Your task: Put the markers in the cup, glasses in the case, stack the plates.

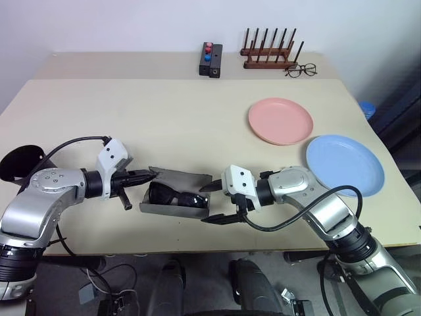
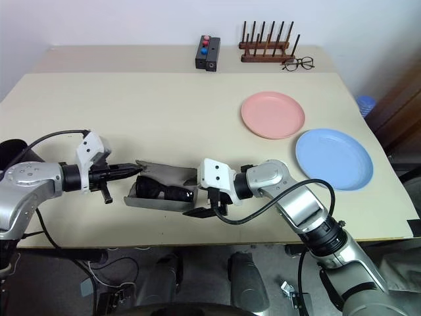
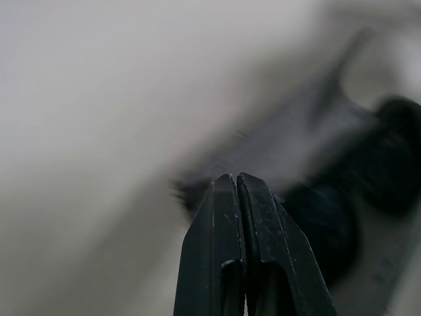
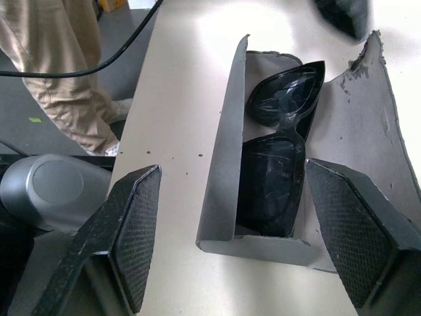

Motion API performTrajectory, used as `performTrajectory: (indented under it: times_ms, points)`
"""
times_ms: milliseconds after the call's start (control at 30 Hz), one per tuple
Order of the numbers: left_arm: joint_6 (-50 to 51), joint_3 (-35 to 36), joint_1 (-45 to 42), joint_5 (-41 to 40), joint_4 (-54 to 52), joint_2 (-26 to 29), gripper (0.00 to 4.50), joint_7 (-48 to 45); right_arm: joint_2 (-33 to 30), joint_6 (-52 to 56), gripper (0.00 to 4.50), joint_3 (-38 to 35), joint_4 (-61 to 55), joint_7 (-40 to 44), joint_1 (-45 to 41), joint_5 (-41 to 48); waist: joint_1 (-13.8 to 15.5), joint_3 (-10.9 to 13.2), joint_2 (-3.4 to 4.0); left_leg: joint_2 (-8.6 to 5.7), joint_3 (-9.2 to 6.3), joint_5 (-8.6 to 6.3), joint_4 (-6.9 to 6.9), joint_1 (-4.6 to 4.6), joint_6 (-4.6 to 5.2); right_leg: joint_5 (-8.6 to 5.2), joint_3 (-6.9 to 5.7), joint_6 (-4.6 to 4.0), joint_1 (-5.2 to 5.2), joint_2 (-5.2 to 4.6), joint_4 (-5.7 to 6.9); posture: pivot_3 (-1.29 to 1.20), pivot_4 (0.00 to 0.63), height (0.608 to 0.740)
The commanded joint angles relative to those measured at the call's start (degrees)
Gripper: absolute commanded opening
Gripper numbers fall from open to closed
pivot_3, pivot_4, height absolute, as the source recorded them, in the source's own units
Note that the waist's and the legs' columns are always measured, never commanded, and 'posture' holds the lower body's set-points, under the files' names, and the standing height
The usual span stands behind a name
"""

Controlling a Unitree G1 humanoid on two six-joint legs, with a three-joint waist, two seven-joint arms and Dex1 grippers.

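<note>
The grey case lies open near the table's front edge, its lid tilted up at the back. The black glasses lie inside it. My left gripper is shut, its tips at the lid's left end. My right gripper is open at the case's right end, with one finger beyond the front wall and the other over the lid, holding nothing. The black cup stands at the far left. The pink plate and the blue plate lie apart on the right. The markers are out of view.
At the table's back stand a wooden peg rack, clear-lens spectacles and a black box with red and blue buttons. A person's legs stand beside the table on the floor.
</note>
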Motion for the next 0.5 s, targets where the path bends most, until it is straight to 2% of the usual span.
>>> performTrajectory:
  times_ms: [33,267,500]
  points:
    - [-3.67,-2.47,-3.05,4.22,2.06,0.16,0.03,0.00,0.38,-0.39,3.53,-0.87,-1.70,-0.45,-0.25,0.35,0.24,0.00,0.00,0.00,0.00,0.00,0.01,0.00,0.00,0.00,0.00,0.00,0.01,0.00,0.00,0.00,0.150,0.740]
    - [-6.37,-6.48,-4.39,7.55,5.03,0.52,0.03,-3.71,0.32,-0.32,3.53,-0.84,-1.76,-0.91,-0.20,0.42,0.04,0.00,0.00,0.00,0.00,0.00,0.01,0.00,0.00,0.00,0.00,0.02,0.01,0.01,0.00,0.00,0.150,0.740]
    - [-5.19,-4.90,-2.49,4.26,2.87,3.82,0.03,-11.12,0.47,-0.50,3.53,-0.76,-1.53,-1.00,-0.26,0.39,0.01,0.00,0.01,0.00,0.00,0.00,0.01,0.00,0.00,-0.01,0.00,0.01,0.00,0.01,0.01,0.00,0.150,0.740]
